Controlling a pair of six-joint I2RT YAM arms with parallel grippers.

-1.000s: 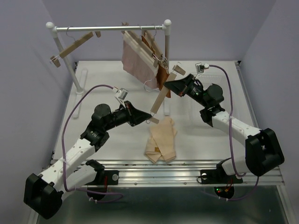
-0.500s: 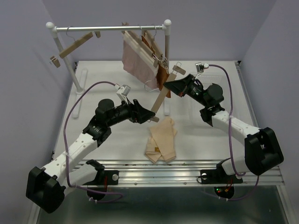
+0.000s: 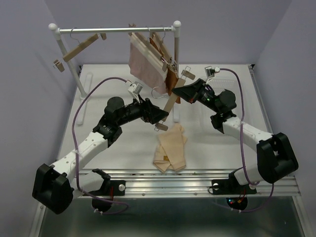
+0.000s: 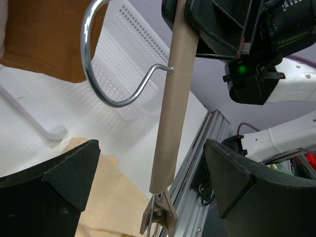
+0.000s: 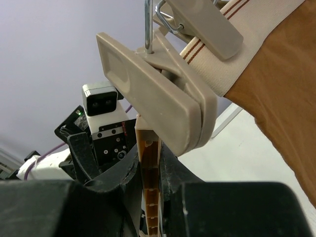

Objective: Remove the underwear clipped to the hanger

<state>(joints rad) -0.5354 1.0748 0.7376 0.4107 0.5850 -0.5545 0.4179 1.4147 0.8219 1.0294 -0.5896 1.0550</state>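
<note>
Leaving the cream underwear (image 3: 170,153) crumpled on the bench (image 3: 133,148) near the front edge, already unclipped. Hovering the left gripper (image 3: 162,118) released, jaws spread wide either side of the bare hanger (image 3: 171,102), touching nothing. Clenching the right gripper (image 3: 178,93) on that hanger's upper end, just beneath a clip (image 5: 158,103). Judging the emptied hanger as the step in hand: keeping the right grip firm, moving the left gripper further in along it to close again without snagging the hook (image 4: 113,74). Hanging beyond, clipped at the rail (image 3: 113,30): the pink underwear (image 3: 143,66) and the rust brown underwear (image 3: 171,81), the latter just beside the right gripper, so going slowly there
</note>
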